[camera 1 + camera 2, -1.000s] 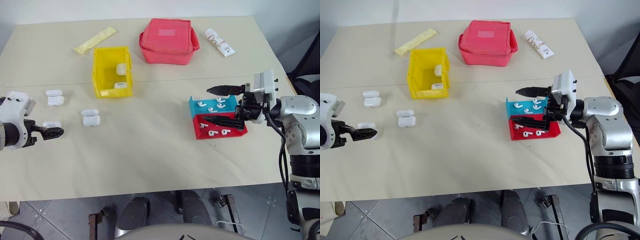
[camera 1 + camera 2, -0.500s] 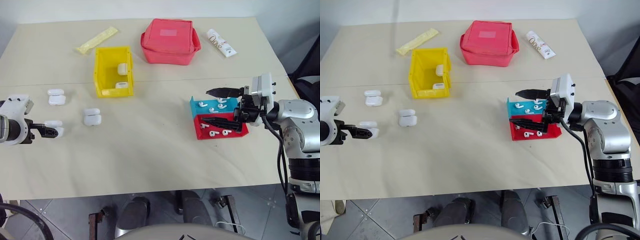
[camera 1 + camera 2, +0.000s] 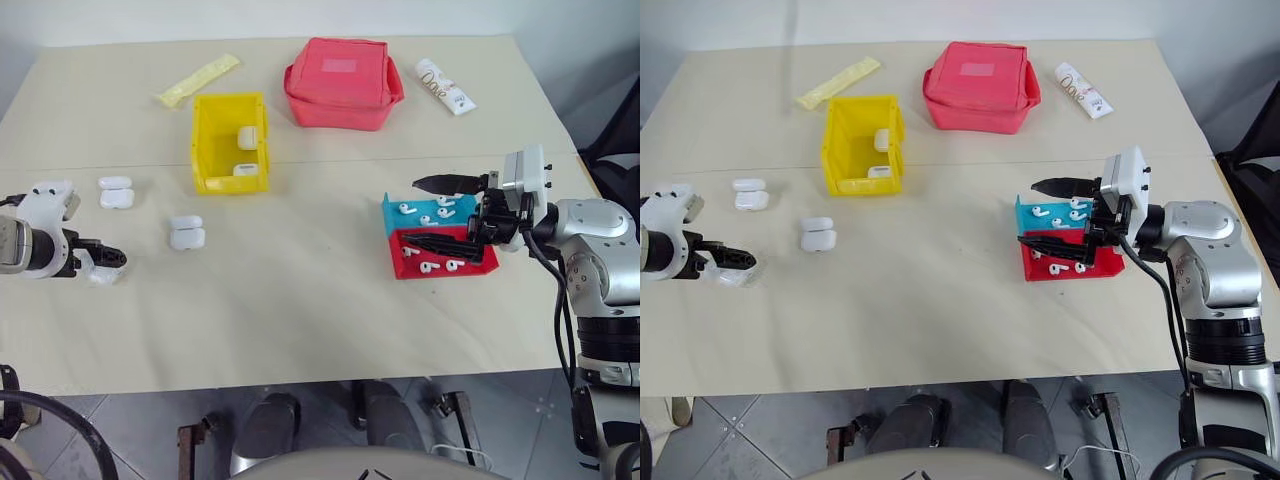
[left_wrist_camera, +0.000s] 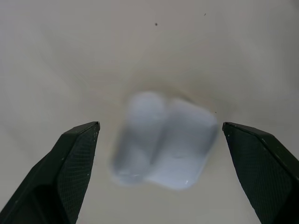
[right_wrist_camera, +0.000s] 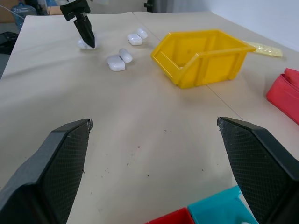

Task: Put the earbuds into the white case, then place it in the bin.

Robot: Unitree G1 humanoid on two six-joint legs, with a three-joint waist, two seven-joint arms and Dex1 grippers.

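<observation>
We are seeing the left gripper (image 4: 159, 140) hanging over an open white case (image 4: 163, 140) at the far-left near part of the table (image 3: 300, 300), pointing down at it. In the left wrist view its two fingers (image 4: 65, 172) are standing wide apart with the case lying between them, lid flipped open, and no contact that we can make out. In the head view that case (image 3: 103, 272) is peeking out just under the fingertips.

The right gripper (image 3: 432, 212) is hovering level over the two small trays on the right, pointing left, fingers spread with nothing between them (upper finger above the blue tray (image 3: 425, 210), lower one across the red tray (image 3: 445, 255)). The earbuds (image 3: 440, 212) are lying in both trays, several in each.

Two more white cases are sitting open on the left: one (image 3: 185, 232) mid-left, one (image 3: 115, 192) farther left and slightly farther back. The bin (image 3: 228, 142) is standing beyond them toward the far side, with two white cases already inside it (image 3: 245, 137).

Along the far edge we are seeing a yellow sachet (image 3: 198, 80) to the left, a red pouch (image 3: 343, 82) in the middle, and a white printed tube (image 3: 442, 85) to the right, all well apart from both grippers.
</observation>
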